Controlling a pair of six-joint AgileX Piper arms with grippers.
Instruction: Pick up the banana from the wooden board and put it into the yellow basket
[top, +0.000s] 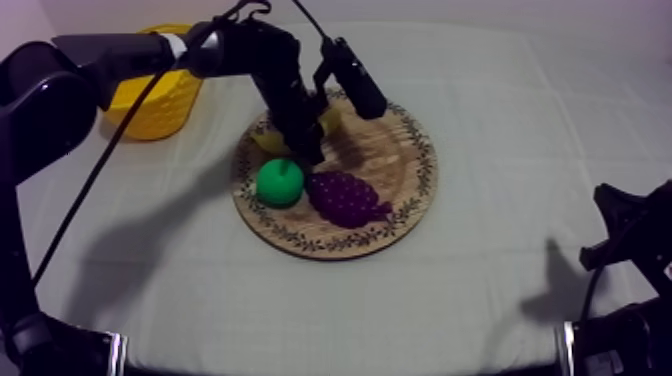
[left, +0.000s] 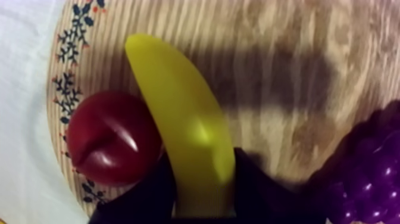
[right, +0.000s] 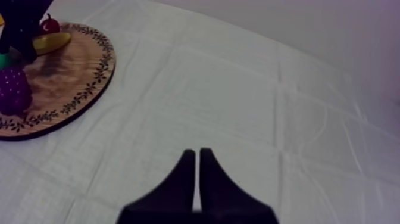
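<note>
I see board (top: 400, 165): brown wood grain, rim of dark leafy vine with red dots. On board: banana (left: 184, 119) yellow, small red fruit (left: 110, 137) glossy dark red, grapes (top: 345, 197) purple, apple (top: 279, 183) green. Near board, basket (top: 160, 105) yellow.

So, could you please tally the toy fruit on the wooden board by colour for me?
Yellow: 1, the banana
Red: 1, the small red fruit
Green: 1, the apple
Purple: 1, the bunch of grapes
Total: 4, all on the wooden board
</note>
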